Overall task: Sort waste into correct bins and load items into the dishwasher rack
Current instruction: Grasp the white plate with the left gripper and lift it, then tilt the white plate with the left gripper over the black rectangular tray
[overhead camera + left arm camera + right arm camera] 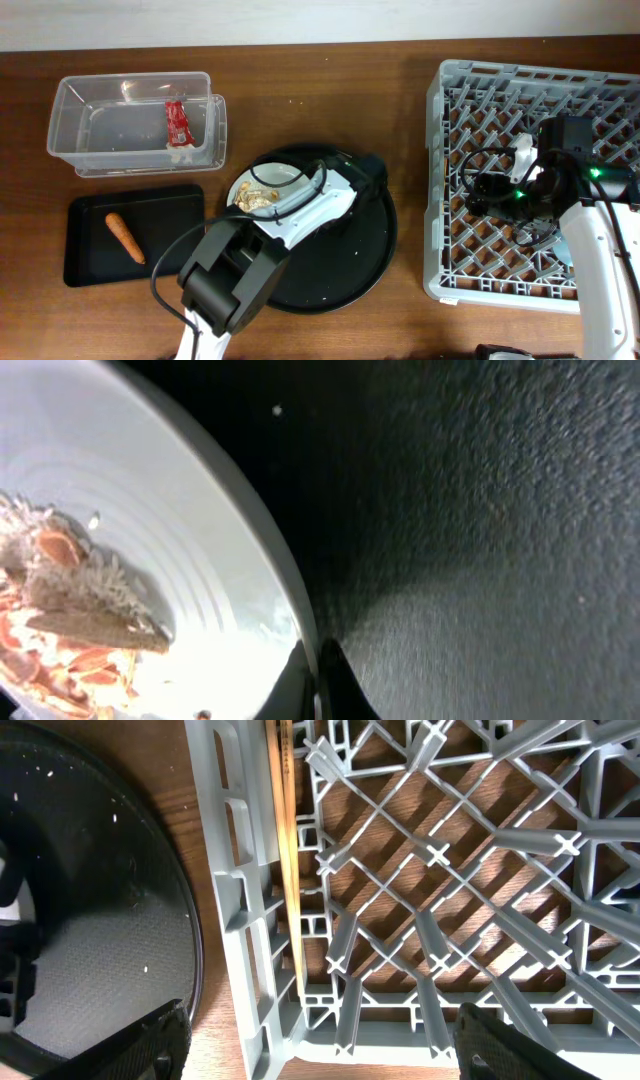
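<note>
The pale grey-blue plate lies on the left part of the large round black tray and holds the beige food scraps. My left gripper is shut on the plate's right rim. In the left wrist view the fingertips pinch the plate beside the scraps. My right gripper is open and empty above the grey dishwasher rack; in the right wrist view its fingers spread over the rack. The bowl and cup do not show clearly.
The clear tub at the back left holds the red wrapper. The shallow black rectangular tray in front of it holds the carrot. The round tray's rim lies close to the rack's left wall.
</note>
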`<control>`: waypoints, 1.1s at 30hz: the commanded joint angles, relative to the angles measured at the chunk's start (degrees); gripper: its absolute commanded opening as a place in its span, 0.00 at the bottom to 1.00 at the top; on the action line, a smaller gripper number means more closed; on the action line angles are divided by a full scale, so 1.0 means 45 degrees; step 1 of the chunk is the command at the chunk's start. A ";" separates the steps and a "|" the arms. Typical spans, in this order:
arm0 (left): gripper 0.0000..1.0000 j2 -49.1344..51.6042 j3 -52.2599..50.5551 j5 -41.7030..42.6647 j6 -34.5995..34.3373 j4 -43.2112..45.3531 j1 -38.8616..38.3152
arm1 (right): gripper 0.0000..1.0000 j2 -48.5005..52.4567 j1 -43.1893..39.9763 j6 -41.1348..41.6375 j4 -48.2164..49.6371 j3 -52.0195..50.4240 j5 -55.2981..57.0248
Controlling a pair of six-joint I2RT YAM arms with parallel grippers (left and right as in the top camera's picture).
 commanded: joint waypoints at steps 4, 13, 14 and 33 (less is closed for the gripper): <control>0.00 -0.0233 0.0801 -0.0573 -0.2103 -0.1632 0.0136 | 0.84 0.0010 0.0092 -0.0136 -0.0029 0.0155 -0.0112; 0.00 -0.3657 0.0325 -0.0525 -0.3560 -0.3138 0.2399 | 0.84 0.0010 0.0092 -0.0141 -0.0039 0.0155 -0.0005; 0.00 -0.4124 -0.0039 -0.0525 -0.3560 -0.3133 0.2773 | 0.84 0.0010 0.0092 -0.0141 -0.0039 0.0155 -0.0005; 0.00 -0.5741 -0.1792 0.9360 0.4537 -0.1219 1.0142 | 0.84 0.0010 0.0092 -0.0136 -0.0189 0.0155 0.0083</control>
